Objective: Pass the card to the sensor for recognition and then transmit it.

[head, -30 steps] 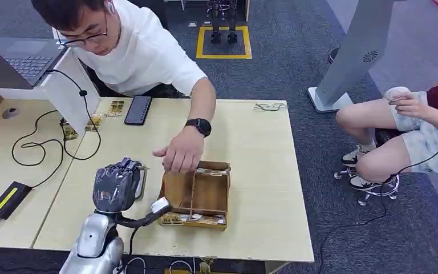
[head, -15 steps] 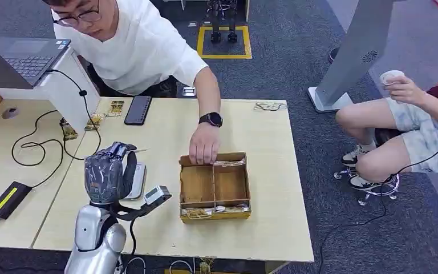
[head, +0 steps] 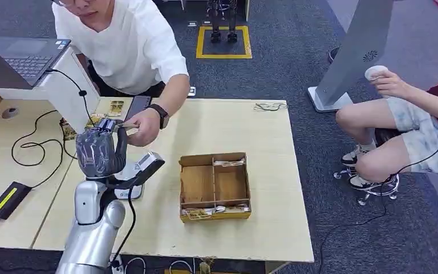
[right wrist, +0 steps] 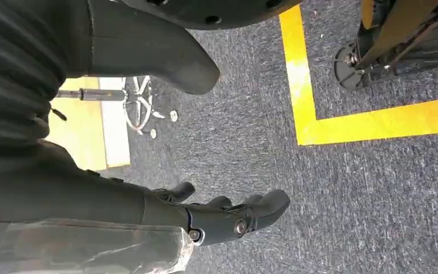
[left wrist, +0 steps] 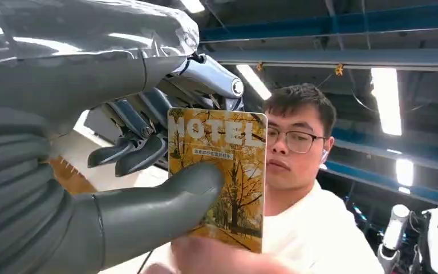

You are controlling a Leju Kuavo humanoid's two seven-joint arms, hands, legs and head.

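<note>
My left hand (head: 100, 151) is raised over the left part of the table and pinches a yellow card (left wrist: 222, 171) printed "HOTEL" between thumb and fingers. In the head view the card's thin edge (head: 126, 124) sticks out from the top of my hand. A person's hand (head: 142, 128) reaches across the table and touches that card; it is a blur at the card's lower edge (left wrist: 222, 257). The white sensor pad (head: 130, 193) lies on the table under my forearm, partly hidden. My right hand (right wrist: 228, 217) hangs over the carpet, holding nothing, fingers loosely extended.
A wooden divided box (head: 197, 185) with cards along its near wall sits mid-table. A phone (head: 138, 104), loose cards (head: 114, 107), black cables (head: 40, 142) and a power brick (head: 8, 198) lie to the left. A laptop (head: 25, 60) stands far left. Another person (head: 422, 125) sits at the right.
My left hand rose from over the sensor pad toward the person, carrying the card. The person shifted the box to the right, then moved that hand from the box to the card.
</note>
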